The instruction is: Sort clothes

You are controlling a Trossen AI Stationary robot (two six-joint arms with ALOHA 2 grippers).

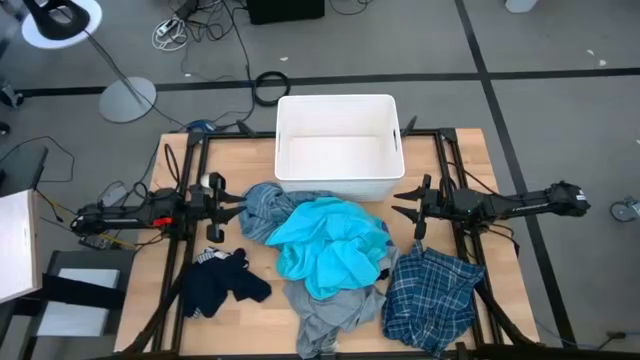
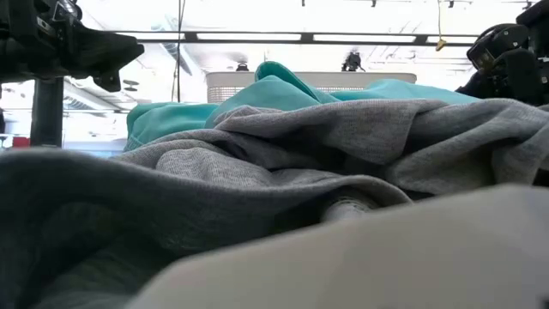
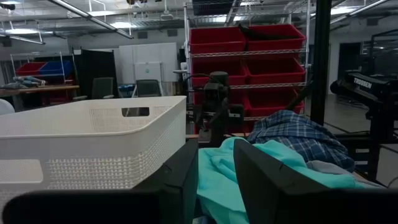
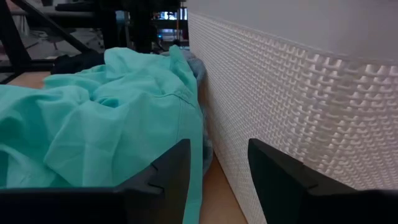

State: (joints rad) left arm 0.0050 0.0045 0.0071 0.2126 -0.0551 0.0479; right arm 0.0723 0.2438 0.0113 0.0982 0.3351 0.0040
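The clothes lie heaped on the table in front of the white bin [image 1: 338,145]. A turquoise garment [image 1: 325,245] tops the heap. A pale plaid shirt [image 1: 268,208] lies at its far left and a grey garment [image 1: 330,312] at its near side. A navy garment [image 1: 220,282] lies apart at the near left, and a dark plaid shirt [image 1: 432,295] at the near right. My left gripper [image 1: 238,209] stands open at the heap's left edge, level, pointing right. My right gripper [image 1: 399,204] stands open at the heap's right edge, by the bin's near right corner, pointing left. Both are empty.
The bin's perforated wall [image 4: 292,81] stands close beside my right gripper [image 4: 217,165]. From my left gripper [image 3: 216,168] the bin [image 3: 93,140] shows on one side and the turquoise garment [image 3: 261,168] straight ahead. Bare wood [image 1: 200,170] lies left of the bin.
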